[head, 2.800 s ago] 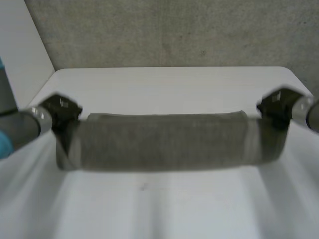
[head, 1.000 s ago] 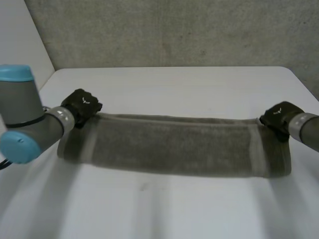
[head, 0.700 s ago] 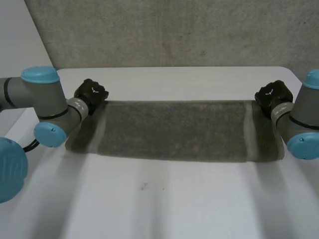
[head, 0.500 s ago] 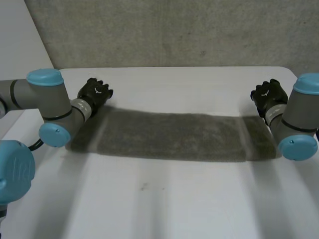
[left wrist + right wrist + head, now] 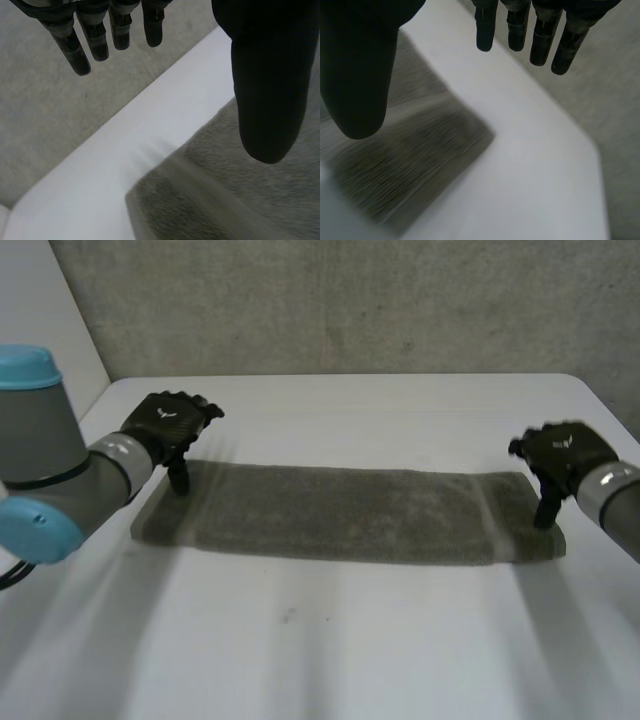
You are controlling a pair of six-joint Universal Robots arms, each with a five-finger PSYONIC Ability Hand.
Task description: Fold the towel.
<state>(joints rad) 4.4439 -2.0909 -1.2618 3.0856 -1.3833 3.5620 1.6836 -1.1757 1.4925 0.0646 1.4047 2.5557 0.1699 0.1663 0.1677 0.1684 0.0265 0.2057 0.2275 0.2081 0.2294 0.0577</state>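
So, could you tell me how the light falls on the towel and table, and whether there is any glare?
Head view: even light, no glare on the table; the towel reads dark grey with a paler stripe near the right hand. Left wrist view: the thumb of the left hand is a black shape over the towel. Right wrist view: the right hand's thumb likewise.

A white table (image 5: pixel 330 640), its far right corner rounded, stands against a rough, speckled grey wall (image 5: pixel 350 300). A plain white panel (image 5: pixel 40 310) rises beside the table's far left corner. In both wrist views, mottled grey lies just beyond the table's edge.
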